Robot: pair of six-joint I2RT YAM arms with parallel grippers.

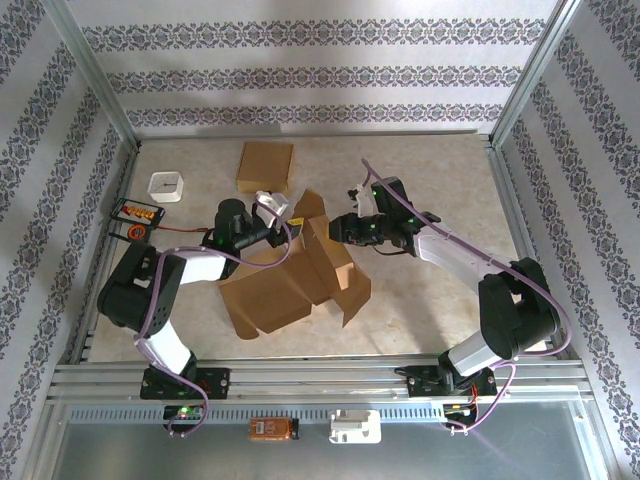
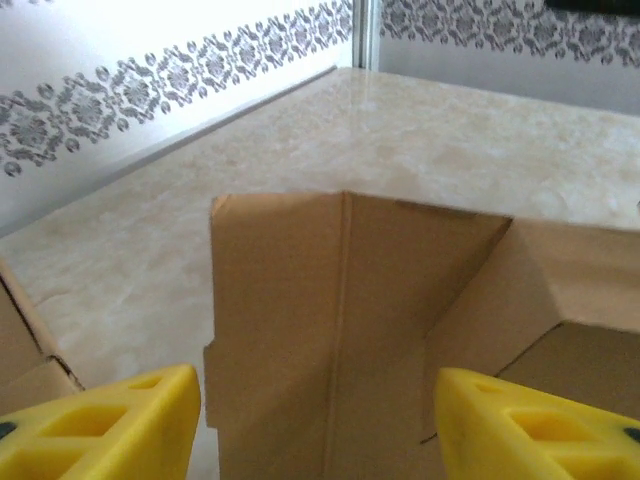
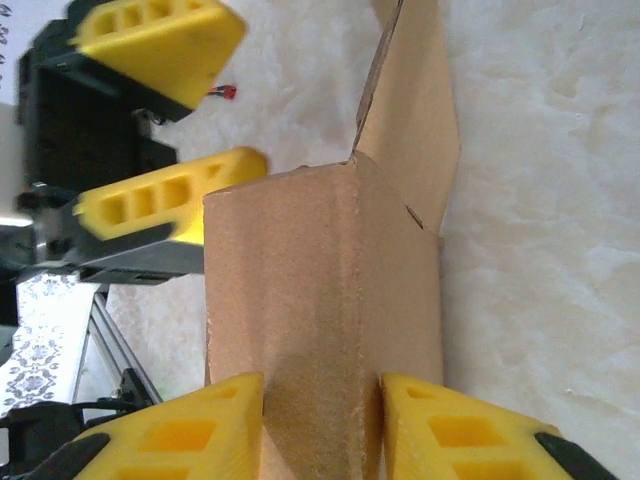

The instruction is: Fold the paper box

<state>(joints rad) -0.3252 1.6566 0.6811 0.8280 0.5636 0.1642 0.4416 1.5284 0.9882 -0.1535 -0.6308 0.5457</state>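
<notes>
1. Right wrist view: the right gripper [image 3: 320,425] is closed most of the way, with its two yellow fingers [image 3: 175,435] pressed against opposite sides of a raised, creased flap of the cardboard box [image 3: 320,280], clamping it.
2. In the same view the flap stands up on edge, and a second panel angles away behind it over the pale marbled table [image 3: 540,200].
3. Left wrist view: the left gripper [image 2: 320,425] is spread wide. An upright cardboard panel with a vertical crease stands in the gap between its fingers [image 2: 110,420], and neither finger is seen pinching it.
4. Top external view: both grippers meet from opposite sides over the far end of the box, near the middle of the table. The rest of the box lies unfolded and mostly flat toward the near edge, between the two arms.
5. Farther back, well apart from the grippers, a flat brown cardboard piece [image 1: 265,165] lies on the table, with a small white container [image 1: 165,186] to its left.
</notes>
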